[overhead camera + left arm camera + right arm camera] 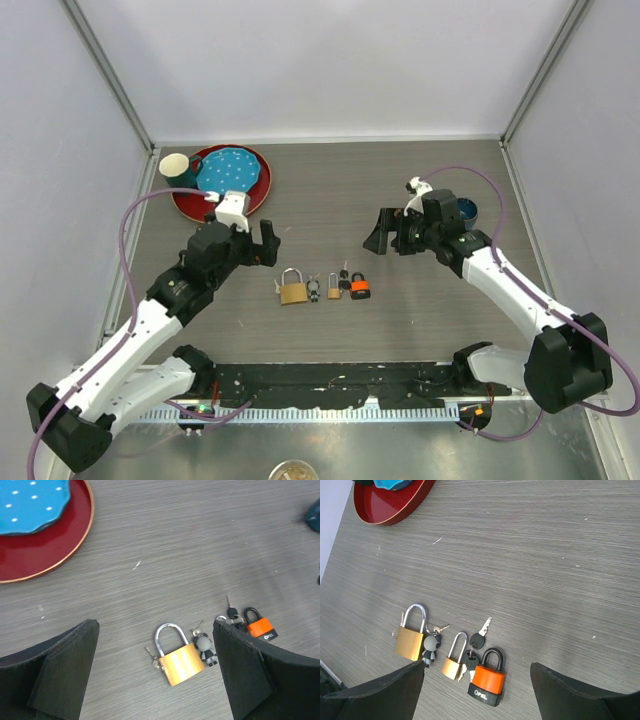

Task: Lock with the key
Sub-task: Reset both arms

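Observation:
Three padlocks lie in a row mid-table: a large brass padlock (292,291) (182,661) (410,641), a small brass padlock (334,291) (453,665) and an orange padlock (360,290) (261,627) (488,680). A thin key (152,656) pokes out at the large lock's left side. A grey figure keychain (206,647) (431,646) lies against its right. Black-headed keys (477,640) (231,612) rest between the small and orange locks. My left gripper (262,243) (155,627) hovers open above the large lock. My right gripper (385,232) (476,666) hangs open over the orange lock, holding nothing.
A red plate (185,205) (55,555) (390,510) carrying a blue dotted plate (232,170) (30,505) sits at the back left, with a cup (176,166) beside it. A dark blue bowl (466,210) stands behind the right arm.

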You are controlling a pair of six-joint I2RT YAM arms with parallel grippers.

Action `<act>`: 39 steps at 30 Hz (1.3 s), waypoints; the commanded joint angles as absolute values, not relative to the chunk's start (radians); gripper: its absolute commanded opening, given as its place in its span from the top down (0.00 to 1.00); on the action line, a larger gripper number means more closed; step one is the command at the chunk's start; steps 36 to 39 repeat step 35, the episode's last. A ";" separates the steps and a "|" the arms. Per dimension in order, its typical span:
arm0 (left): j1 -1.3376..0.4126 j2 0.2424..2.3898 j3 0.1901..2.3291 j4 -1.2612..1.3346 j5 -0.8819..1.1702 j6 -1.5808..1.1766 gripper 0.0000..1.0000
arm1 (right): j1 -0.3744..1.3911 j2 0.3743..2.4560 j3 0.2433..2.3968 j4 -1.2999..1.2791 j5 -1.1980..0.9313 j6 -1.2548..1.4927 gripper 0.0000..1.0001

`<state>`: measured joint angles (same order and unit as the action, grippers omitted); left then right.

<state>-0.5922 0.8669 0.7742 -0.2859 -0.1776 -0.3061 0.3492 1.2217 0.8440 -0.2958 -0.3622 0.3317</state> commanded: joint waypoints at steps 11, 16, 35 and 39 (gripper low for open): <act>-0.586 0.742 0.761 -0.353 -0.390 -0.393 0.00 | 0.344 1.115 0.873 -0.293 -0.193 0.356 0.08; -0.586 0.724 0.716 -0.310 -0.348 -0.382 0.00 | 0.344 1.077 0.873 -0.287 -0.153 0.359 0.08; -0.586 0.695 0.580 -0.080 -0.354 -0.258 0.00 | 0.336 0.934 0.712 0.030 0.089 0.288 0.04; -0.586 0.695 0.580 -0.080 -0.354 -0.258 0.00 | 0.336 0.934 0.712 0.030 0.089 0.288 0.04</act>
